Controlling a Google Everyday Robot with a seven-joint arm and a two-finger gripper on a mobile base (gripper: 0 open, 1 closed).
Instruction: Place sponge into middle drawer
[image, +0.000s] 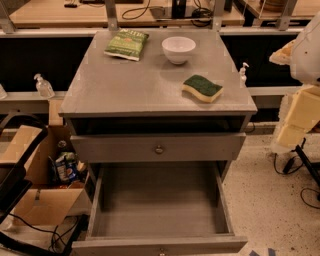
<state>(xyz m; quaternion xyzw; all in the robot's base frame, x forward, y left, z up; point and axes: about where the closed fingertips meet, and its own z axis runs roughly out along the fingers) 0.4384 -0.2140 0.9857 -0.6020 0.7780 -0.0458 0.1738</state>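
Pale and blocky, the gripper (295, 122) hangs at the far right edge of the view, beside the cabinet's right side and above the speckled floor (265, 200). I cannot tell whether it is released or clenched. It is well apart from the sponge (202, 88), which lies flat on the grey cabinet top (130, 85) near the front right corner, its dark green scrub layer up and its yellow foam showing along the near edge. Behind the sponge, toward the back of the top, stands a white bowl (178, 49), and left of the bowl lies a green snack bag (126, 44). Below the top, under a dark gap, is the upper drawer front (200, 147) with its small round knob. Beneath that the middle drawer (160, 200) is pulled far out toward the camera, its plain grey inside open to view. A small pump bottle (243, 72) stands just behind the cabinet's right side, and a clear bottle (44, 86) stands on a ledge to the left. An open cardboard box (35, 165) holding packets sits on the floor at the left.
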